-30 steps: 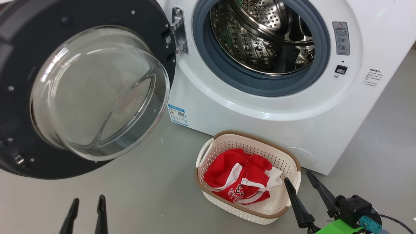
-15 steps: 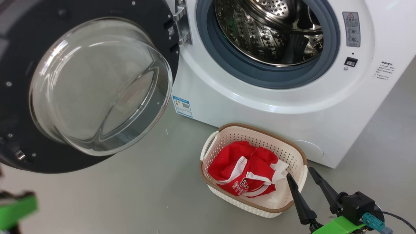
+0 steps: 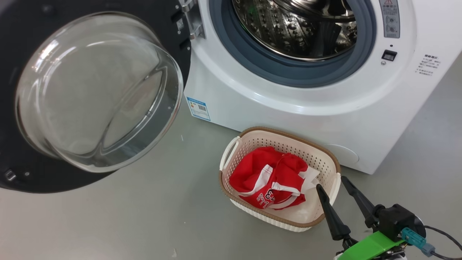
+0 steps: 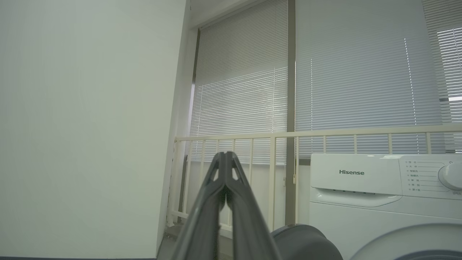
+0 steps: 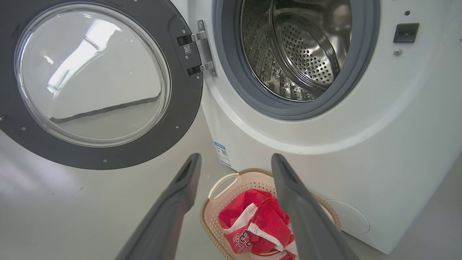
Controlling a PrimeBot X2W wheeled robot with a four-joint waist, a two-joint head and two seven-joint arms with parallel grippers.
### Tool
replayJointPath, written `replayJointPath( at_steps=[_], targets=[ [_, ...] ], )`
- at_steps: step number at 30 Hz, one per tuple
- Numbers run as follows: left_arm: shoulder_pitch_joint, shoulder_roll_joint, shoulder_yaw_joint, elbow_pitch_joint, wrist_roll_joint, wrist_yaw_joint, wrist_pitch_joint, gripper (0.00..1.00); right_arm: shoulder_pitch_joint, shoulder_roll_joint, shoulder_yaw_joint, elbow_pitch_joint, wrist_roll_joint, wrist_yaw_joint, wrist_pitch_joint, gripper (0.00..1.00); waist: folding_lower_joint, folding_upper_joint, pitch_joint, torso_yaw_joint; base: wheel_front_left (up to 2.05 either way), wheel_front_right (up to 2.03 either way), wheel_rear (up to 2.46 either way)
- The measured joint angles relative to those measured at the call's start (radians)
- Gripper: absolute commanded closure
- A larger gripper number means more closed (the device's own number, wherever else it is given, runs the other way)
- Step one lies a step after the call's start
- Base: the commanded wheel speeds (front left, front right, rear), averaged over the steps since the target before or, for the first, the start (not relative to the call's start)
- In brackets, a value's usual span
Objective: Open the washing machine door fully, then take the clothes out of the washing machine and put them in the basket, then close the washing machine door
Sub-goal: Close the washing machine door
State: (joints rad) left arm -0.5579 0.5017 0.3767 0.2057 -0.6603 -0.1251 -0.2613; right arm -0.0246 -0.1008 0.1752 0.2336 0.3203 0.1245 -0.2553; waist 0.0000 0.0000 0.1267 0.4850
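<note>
The washing machine door (image 3: 97, 90) stands swung wide open to the left of the white washing machine (image 3: 288, 104); the part of the steel drum (image 3: 299, 25) that I see holds no cloth. The cream basket (image 3: 231, 155) sits on the floor against the machine's front, with red and white clothes (image 3: 267, 180) inside. My right gripper (image 3: 330, 182) hovers open at the basket's right rim. In the right wrist view it (image 5: 236, 156) spreads above the basket (image 5: 223, 184) and clothes (image 5: 252, 224). My left gripper (image 4: 225, 154) is shut on nothing and points up beside the machine's control panel (image 4: 361, 173).
Grey floor (image 3: 144, 216) spreads left of and in front of the basket, under the open door. Behind the machine stand a pale railing (image 4: 274, 135), window blinds (image 4: 245, 90) and a plain wall (image 4: 90, 126) to the left.
My left gripper, open at the head view's lower left a second ago, has left that view and shut. The head camera has shifted. My right gripper stays open by the basket.
</note>
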Motion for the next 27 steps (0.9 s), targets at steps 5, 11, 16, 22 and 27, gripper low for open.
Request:
replayJointPath(
  at_steps=[5, 11, 16, 22, 27],
  targets=[
    [-0.089, 0.092, -0.033, 0.248, -0.121, 0.000, 0.000, 1.00, -0.007, -0.009, 0.003, 0.004, -0.004, 0.000, 0.000, 0.00, 0.0000, 0.0000, 0.020, -0.014, 0.00, 0.00, 0.00],
    [-0.175, 0.166, -0.152, 0.487, -0.326, 0.000, 0.118, 1.00, -0.009, -0.016, 0.005, 0.007, -0.004, 0.000, 0.000, 0.00, 0.0000, 0.0000, 0.038, -0.025, 0.00, 0.00, 0.00],
    [-0.225, 0.193, -0.207, 0.619, -0.480, 0.000, 0.336, 1.00, -0.010, -0.019, 0.008, 0.007, -0.004, 0.000, 0.000, 0.00, 0.0000, 0.0000, 0.046, -0.032, 0.00, 0.00, 0.00],
    [-0.226, 0.213, -0.213, 0.739, -0.594, 0.000, 0.528, 1.00, -0.023, -0.019, 0.017, 0.007, -0.006, 0.000, 0.000, 0.00, 0.0000, 0.0000, 0.053, -0.045, 0.00, 0.00, 0.00],
    [-0.225, 0.221, -0.214, 0.800, -0.643, 0.000, 0.653, 1.00, -0.023, -0.020, 0.028, 0.007, -0.006, 0.000, 0.000, 0.00, 0.0000, 0.0000, 0.057, -0.056, 0.00, 0.00, 0.00]
  ],
)
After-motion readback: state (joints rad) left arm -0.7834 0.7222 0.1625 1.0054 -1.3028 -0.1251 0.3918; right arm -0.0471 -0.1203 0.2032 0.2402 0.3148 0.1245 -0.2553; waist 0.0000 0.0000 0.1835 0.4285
